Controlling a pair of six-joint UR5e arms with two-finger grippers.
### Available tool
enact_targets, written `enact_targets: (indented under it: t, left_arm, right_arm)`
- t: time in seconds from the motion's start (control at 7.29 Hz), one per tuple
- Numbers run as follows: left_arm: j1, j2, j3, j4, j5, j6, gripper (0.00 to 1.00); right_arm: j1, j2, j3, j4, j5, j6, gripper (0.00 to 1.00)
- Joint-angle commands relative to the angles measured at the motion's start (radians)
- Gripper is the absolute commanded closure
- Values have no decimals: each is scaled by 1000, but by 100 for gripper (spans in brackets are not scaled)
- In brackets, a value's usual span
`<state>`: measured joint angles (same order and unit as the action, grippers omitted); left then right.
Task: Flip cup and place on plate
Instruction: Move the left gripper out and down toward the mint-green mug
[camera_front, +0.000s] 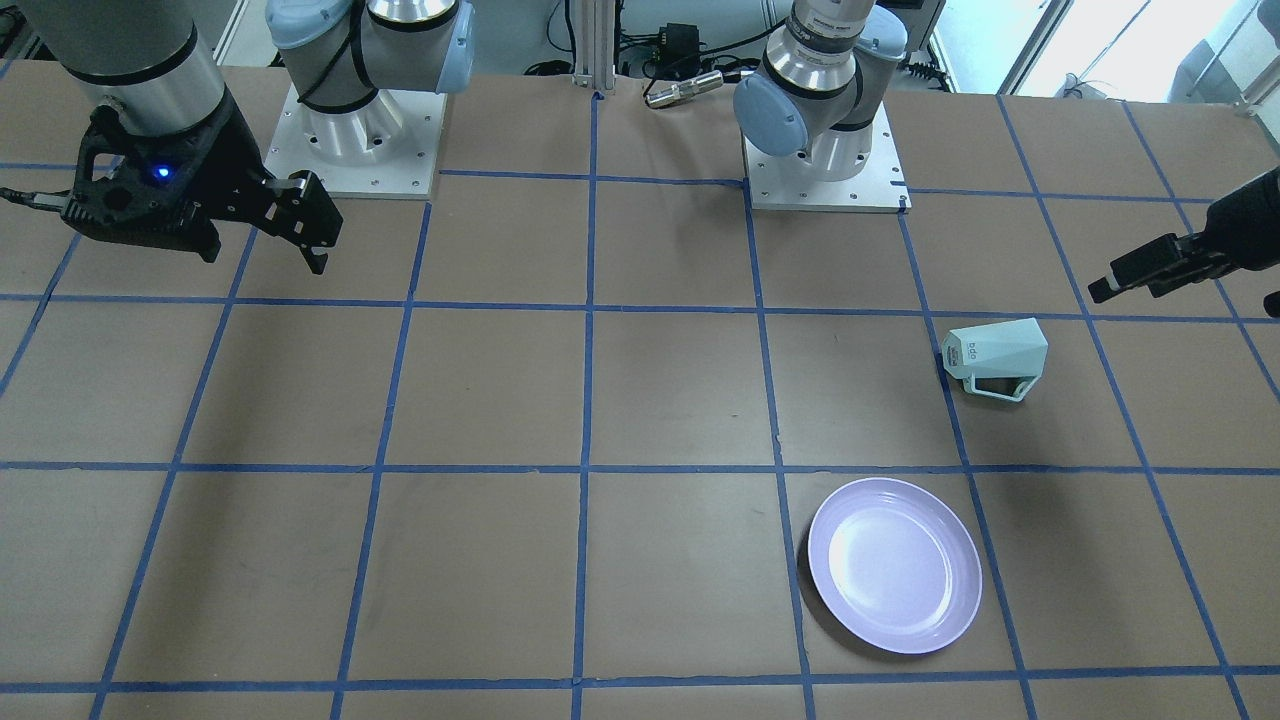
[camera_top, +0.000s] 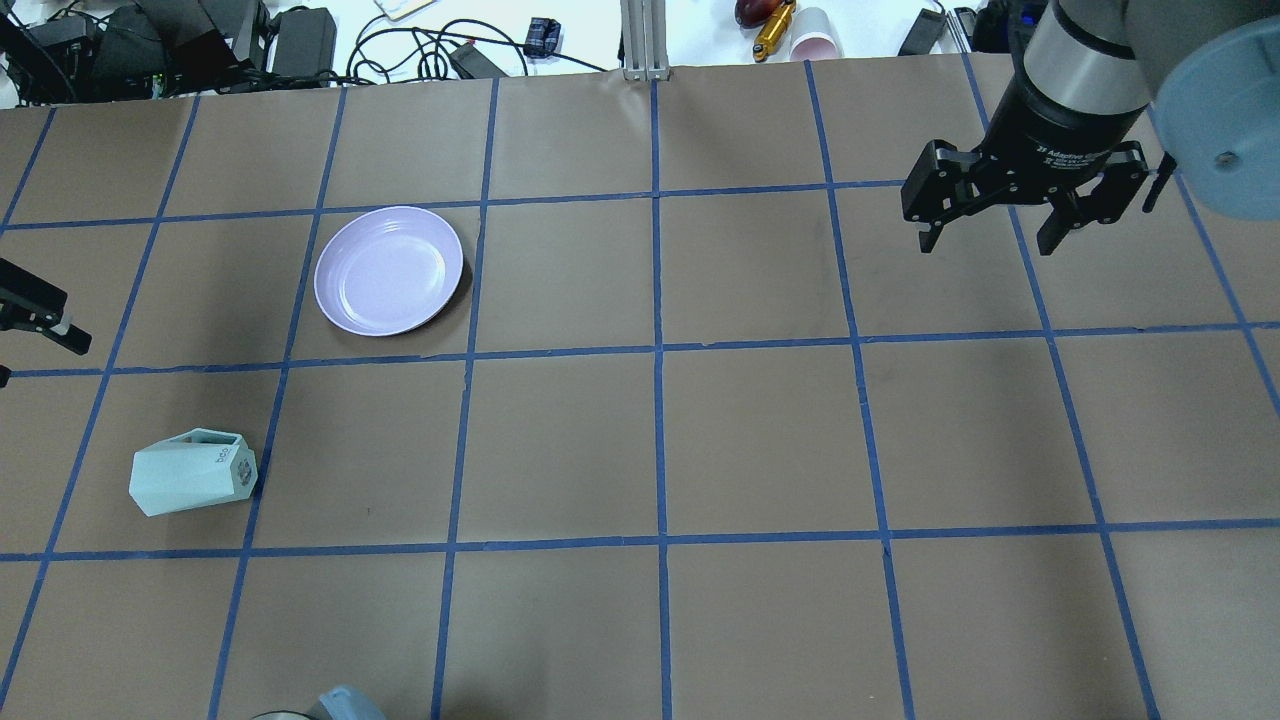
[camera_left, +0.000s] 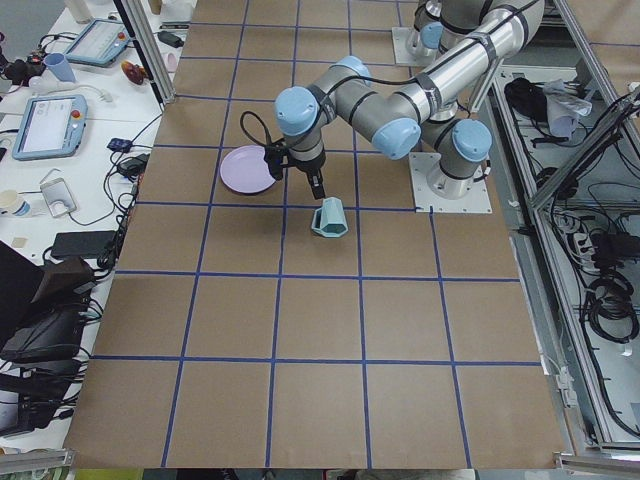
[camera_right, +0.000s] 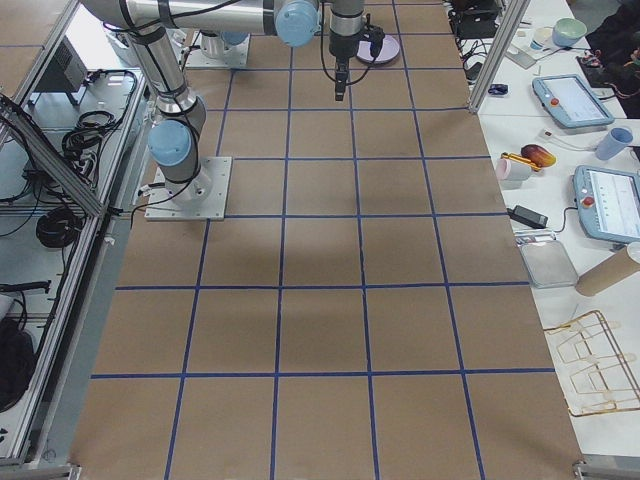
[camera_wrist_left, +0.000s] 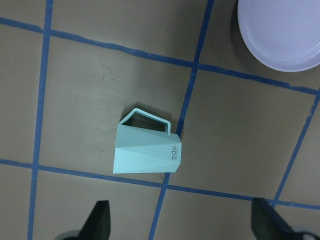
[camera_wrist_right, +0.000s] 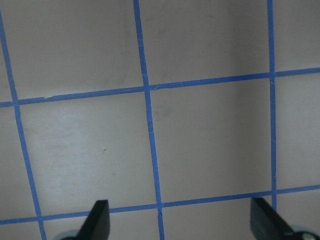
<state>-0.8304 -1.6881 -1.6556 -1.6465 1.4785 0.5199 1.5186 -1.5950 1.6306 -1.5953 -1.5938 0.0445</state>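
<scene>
The mint-green cup lies on its side on the table, its logo base towards the table's middle and its handle towards the far edge. It also shows in the front view and the left wrist view. The lavender plate sits bare on the table, one grid square further away; it also shows in the front view. My left gripper is open and empty, hovering above the cup without touching it. My right gripper is open and empty, high over the table's right side, far from both.
Brown table with a blue tape grid. The two arm bases stand at the robot's edge. Cables, power bricks and a pink cup lie beyond the far edge.
</scene>
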Motion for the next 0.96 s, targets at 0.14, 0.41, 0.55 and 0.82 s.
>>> enact_targets:
  t: [0.14, 0.41, 0.55, 0.82]
  left_arm:
    - [71, -67, -26, 1, -3, 93, 0]
    - [91, -111, -29, 10, -3, 118, 0]
    - [93, -140, -30, 11, -6, 124, 0]
    - [102, -186, -30, 11, -7, 176, 0]
  right_arm:
    - [0, 0, 0, 0, 0, 0, 0]
    - [0, 0, 0, 0, 0, 0, 0]
    - [0, 0, 0, 0, 0, 0, 0]
    - [0, 1, 0, 0, 0, 0, 0]
